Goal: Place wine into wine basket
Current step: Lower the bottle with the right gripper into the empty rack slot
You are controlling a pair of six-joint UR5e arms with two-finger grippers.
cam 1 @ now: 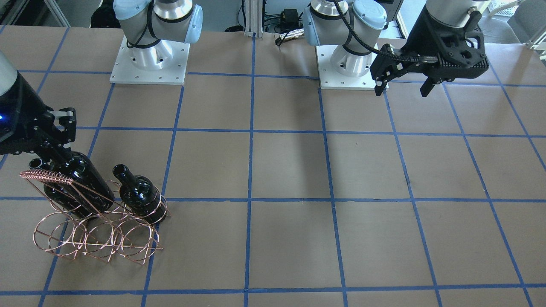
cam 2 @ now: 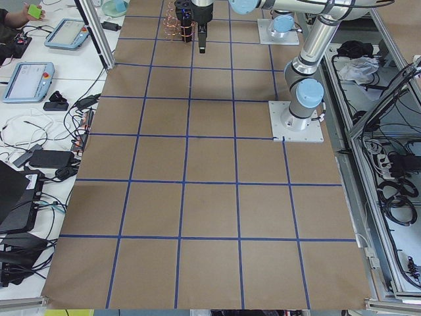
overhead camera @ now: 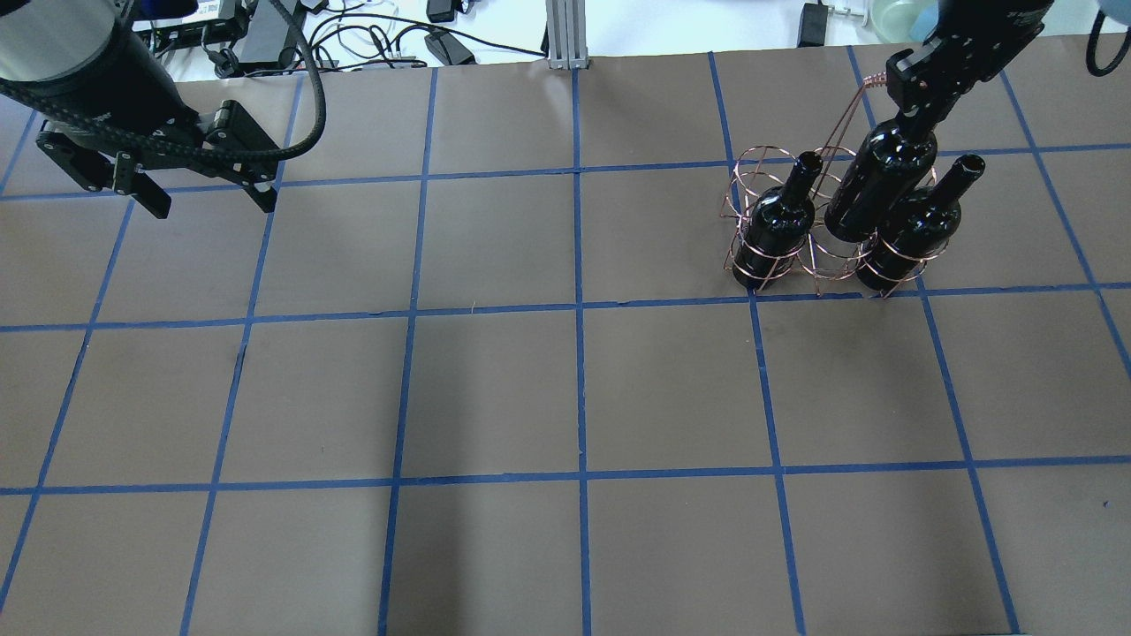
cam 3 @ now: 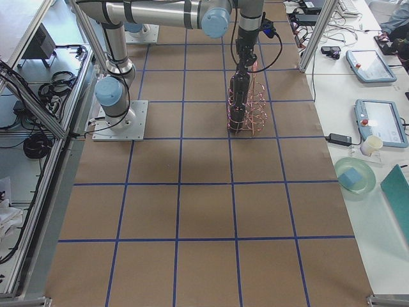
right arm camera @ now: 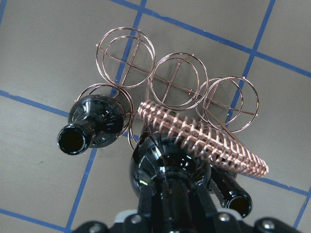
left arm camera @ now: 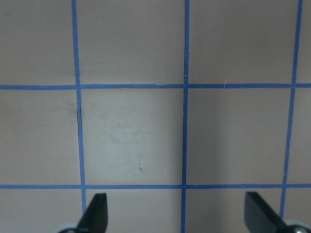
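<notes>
The copper wire wine basket (overhead camera: 831,265) stands at the far right of the table, and two black bottles (overhead camera: 778,221) (overhead camera: 914,225) stand in the end rings of its near row. My right gripper (overhead camera: 919,97) is shut on the neck of a third bottle, the wine (overhead camera: 879,181). It rides higher than the others, with its base at the middle ring between them. In the right wrist view the wine (right arm camera: 167,165) sits just beside the twisted handle (right arm camera: 204,138). My left gripper (overhead camera: 212,205) hangs open and holds nothing, far off at the left.
The three rings of the basket's other row (right arm camera: 175,80) hold nothing. Blue tape lines (overhead camera: 579,305) grid the brown table. Both arm bases (cam 1: 149,64) (cam 1: 349,64) stand at the robot's edge. Cables and a post (overhead camera: 565,35) lie beyond the far edge.
</notes>
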